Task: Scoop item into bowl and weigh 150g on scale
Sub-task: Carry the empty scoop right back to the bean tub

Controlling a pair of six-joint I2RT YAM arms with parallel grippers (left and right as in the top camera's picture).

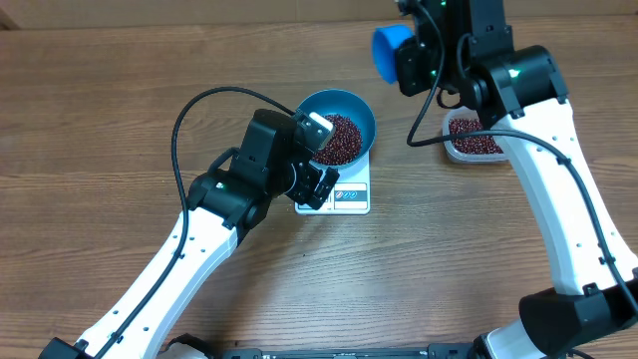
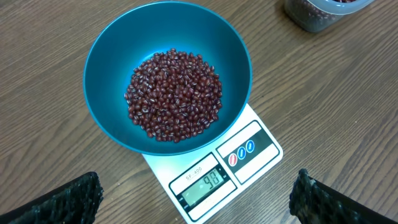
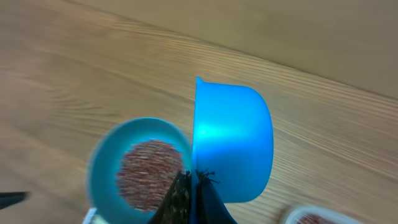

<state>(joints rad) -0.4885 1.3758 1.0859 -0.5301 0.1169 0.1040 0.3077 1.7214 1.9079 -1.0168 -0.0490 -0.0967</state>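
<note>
While the left gripper [image 2: 202, 202] is hanging with its jaws wide apart and gripping nothing, the bowl [image 2: 106, 56] is sitting right in front of it, just beyond the fingertips [image 2: 68, 199]. The bowl is resting on the scale [image 2: 249, 155], covering the back part of the platform and leaving the front strip with the display showing. The display is reading what looks like 98. The beans [image 2: 174, 93] are lying in a loose heap in the bottom of the bowl, with blue wall showing all round them. From overhead, the left wrist is overlapping the bowl's near-left rim; I can't tell whether anything is touching.

The right gripper [image 3: 191, 199] is clamping shut on the blue scoop [image 3: 233, 143], gripping it at its lower edge. The scoop is hanging on its side up in the air, apart from the bowl. In the right wrist view the bowl is showing below and to the left of the scoop, blurred. I can't tell whether the scoop is carrying any beans, since only its outside is facing the cameras.

The clear tub [image 1: 474, 140] is sitting on the worktop [image 1: 100, 100] to the right of the scale, well apart from it, partly hidden under the right arm, with more beans inside.
</note>
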